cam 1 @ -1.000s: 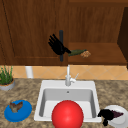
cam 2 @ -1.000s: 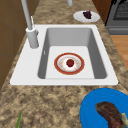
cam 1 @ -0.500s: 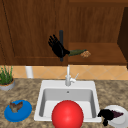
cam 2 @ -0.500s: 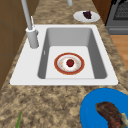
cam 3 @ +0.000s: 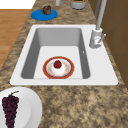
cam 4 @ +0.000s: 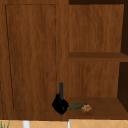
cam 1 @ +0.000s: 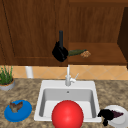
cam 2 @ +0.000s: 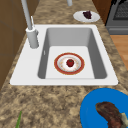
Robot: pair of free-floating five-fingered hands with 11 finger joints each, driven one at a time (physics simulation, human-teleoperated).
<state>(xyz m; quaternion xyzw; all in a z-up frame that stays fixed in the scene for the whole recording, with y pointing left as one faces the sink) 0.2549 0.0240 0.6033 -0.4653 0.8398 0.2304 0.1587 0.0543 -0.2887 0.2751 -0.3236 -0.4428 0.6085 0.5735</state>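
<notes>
One black left hand [cam 1: 60, 52] is curled round the cabinet door handle [cam 1: 61, 37], beside the open shelf [cam 1: 100, 53]. The right hand [cam 1: 106, 114] rests near the grape plate [cam 1: 119, 120]; its fingers cannot be told.

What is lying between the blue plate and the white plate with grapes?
In the front view the sink lies between the blue plate and the white plate with grapes. The right side view shows a red-rimmed plate in its basin, bearing a small red fruit.

The front view faces the sink [cam 1: 67, 100] and the cabinet above. Both side views look closely along its basin from opposite ends. The upper view faces the wall cabinet [cam 4: 35, 57], shared with the front view.
</notes>
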